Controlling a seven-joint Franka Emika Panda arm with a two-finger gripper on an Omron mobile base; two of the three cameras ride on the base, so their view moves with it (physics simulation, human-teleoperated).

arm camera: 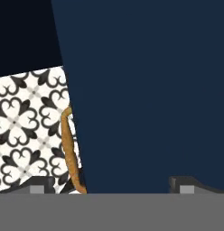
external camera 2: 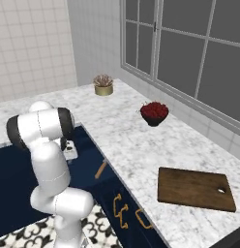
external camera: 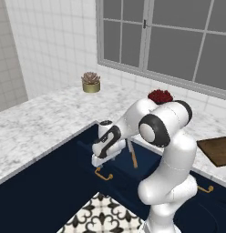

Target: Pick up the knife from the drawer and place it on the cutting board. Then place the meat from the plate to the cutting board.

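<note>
A white robot arm bends low over an open navy drawer (external camera: 119,168) in a tiled kitchen, its hand (arm camera: 111,182) poised above the drawer's front edge with the two fingertips (arm camera: 184,184) standing wide apart and gripping nothing. Seen along the hand, the drawer's dark blue floor lies below, and its gold handle (arm camera: 71,153) curves along the front over the black-and-white patterned floor (arm camera: 23,126).

Just beyond the hand, the knife (external camera: 132,154) lies inside the drawer, its tan handle toward the front and its blade pointing back toward the wall; from the right camera its handle (external camera 2: 100,170) shows beside the marble surface's (external camera 2: 127,140) edge. Gold handles (external camera 2: 121,210) mark the navy cabinet fronts below.

Farther right on the surface, the brown cutting board (external camera 2: 195,189) lies flat near the front edge, with nothing on it. Behind it, a dark bowl of red berries (external camera 2: 154,113) sits toward the window wall. Farthest off, a small potted succulent (external camera 2: 103,85) stands near the corner where white tiles meet the window (external camera 2: 189,48).
</note>
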